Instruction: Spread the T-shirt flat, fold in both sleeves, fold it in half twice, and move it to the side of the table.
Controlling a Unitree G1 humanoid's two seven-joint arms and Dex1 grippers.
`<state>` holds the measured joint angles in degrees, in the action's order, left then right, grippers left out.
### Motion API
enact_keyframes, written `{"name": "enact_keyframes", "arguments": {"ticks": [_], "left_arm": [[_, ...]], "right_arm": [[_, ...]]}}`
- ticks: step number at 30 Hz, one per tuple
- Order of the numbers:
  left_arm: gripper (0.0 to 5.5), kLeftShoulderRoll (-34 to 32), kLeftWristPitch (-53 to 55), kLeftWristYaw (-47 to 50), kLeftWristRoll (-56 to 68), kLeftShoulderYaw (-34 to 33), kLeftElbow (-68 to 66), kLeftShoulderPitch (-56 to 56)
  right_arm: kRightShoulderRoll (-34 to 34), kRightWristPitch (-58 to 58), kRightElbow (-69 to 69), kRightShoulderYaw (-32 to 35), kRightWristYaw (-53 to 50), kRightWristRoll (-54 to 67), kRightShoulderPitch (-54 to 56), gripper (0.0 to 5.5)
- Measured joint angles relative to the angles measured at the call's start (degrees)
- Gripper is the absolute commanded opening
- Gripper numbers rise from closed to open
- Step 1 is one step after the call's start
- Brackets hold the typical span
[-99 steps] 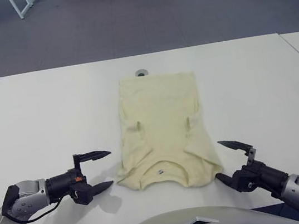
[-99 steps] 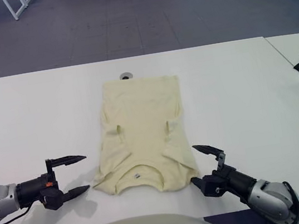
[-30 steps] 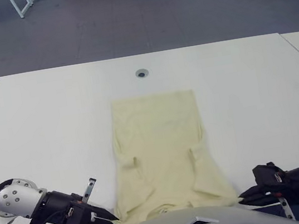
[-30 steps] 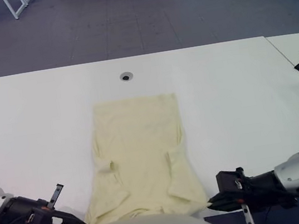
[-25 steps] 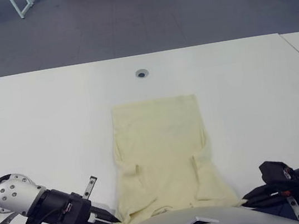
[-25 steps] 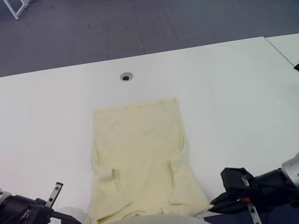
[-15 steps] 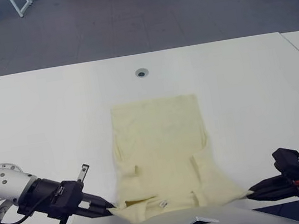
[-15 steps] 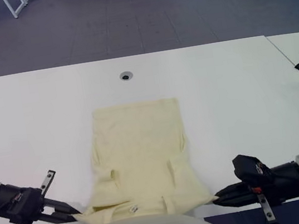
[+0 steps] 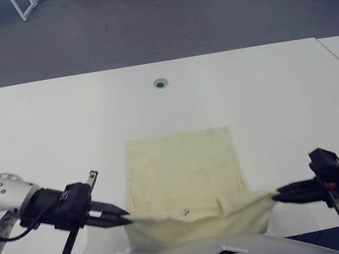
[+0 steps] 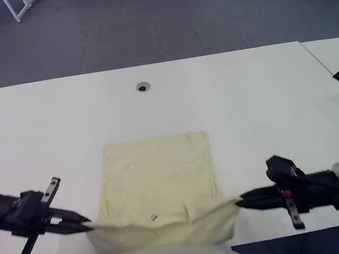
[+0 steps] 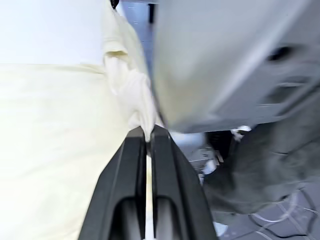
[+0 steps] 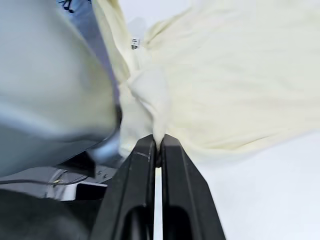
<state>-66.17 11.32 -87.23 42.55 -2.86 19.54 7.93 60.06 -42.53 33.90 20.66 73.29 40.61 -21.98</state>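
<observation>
At the near edge of the table (image 9: 280,97), left gripper (image 9: 127,219) and right gripper (image 9: 275,196) each pinch a near corner of the T-shirt (image 9: 182,170), whose length runs straight away from both.

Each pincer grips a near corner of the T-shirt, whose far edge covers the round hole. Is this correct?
The far edge stops short of the round hole, as the left eye view shows; the left pincer and right pincer grip near corners of the T-shirt.
</observation>
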Motion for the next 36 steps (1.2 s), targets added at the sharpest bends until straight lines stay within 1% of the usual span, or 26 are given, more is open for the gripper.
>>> {"name": "enact_keyframes", "arguments": {"ticks": [1,4,6,10,12,16,20,27,28,29,30,32,33,34,35,36], "left_arm": [[0.0,1.02,0.1,-0.28,-1.66,1.61,-2.6,-3.16],[0.0,7.24,-0.94,-2.67,-10.11,9.06,-16.63,-17.43],[0.0,11.21,-2.26,-3.91,-14.09,12.36,-24.16,-24.32],[0.0,16.63,-6.62,-4.8,-19.43,16.11,-36.32,-32.53],[0.0,17.97,-8.13,-4.84,-20.62,16.67,-40.23,-34.81],[0.0,18.19,-11.12,-4.91,-22.11,17.39,-45.32,-37.31],[0.0,18.94,-13.31,-4.95,-23.57,18.32,-48.31,-37.33],[0.0,23.04,-17.8,-3.05,-28.72,17.74,-57.27,-38.39],[0.0,23.36,-18.72,-2.42,-29.61,17.62,-58.69,-38.68],[0.0,23.74,-19.15,-1.86,-30.23,17.54,-59.63,-38.88],[0.3,24.77,-20.31,0.27,-31.69,17.34,-62.08,-39.35],[0.57,25.86,-21.24,3.41,-33.74,17.3,-65.01,-39.62],[0.66,26.49,-21.5,4.91,-34.66,17.25,-66.32,-39.68],[0.93,26.96,-21.5,5.78,-35.04,17.07,-67.01,-39.67],[0.97,27.18,-21.21,6.68,-35.17,16.6,-67.19,-39.67],[1.21,27.23,-20.87,7.46,-35.27,16.15,-67.22,-39.66]], "right_arm": [[-0.44,0.32,-1.83,-2.68,-1.04,-1.23,3.58,0.01],[-3.06,3.81,-11.19,-14.79,-3.75,-9.02,17.18,0.01],[-4.79,5.95,-16.37,-19.89,-4.34,-12.66,22.75,0.01],[-8.6,9.65,-25.83,-25.92,-4.45,-17.53,32.34,0.01],[-10.51,11.04,-29.71,-27.39,-4.48,-19.01,36.42,0.01],[-13.01,12.25,-33.29,-28.28,-4.3,-19.33,41.55,0.01],[-13.78,14.04,-35.91,-29.73,-4.5,-21.38,42.22,0.01],[-20.93,20.61,-45.01,-30.22,-9.44,-25.53,45.01,0.01],[-21.8,21.35,-46.57,-30.23,-10.12,-25.88,45.67,0.33],[-22.36,21.76,-47.64,-30.23,-10.7,-26.15,45.96,0.42],[-23.75,22.8,-50.3,-30.09,-12.92,-27.43,46.66,0.56],[-25.36,22.83,-53.02,-29.15,-15.39,-27.64,46.87,0.88],[-26.44,22.43,-54.29,-27.78,-17.03,-27.22,46.94,0.97],[-27.36,21.69,-55.35,-26.25,-18.84,-26.56,47.21,1.23],[-28.54,20.29,-56.6,-24.31,-21.1,-25.63,48.05,1.27],[-29.33,19.39,-57.43,-22.88,-22.78,-24.96,48.84,1.5]]}}
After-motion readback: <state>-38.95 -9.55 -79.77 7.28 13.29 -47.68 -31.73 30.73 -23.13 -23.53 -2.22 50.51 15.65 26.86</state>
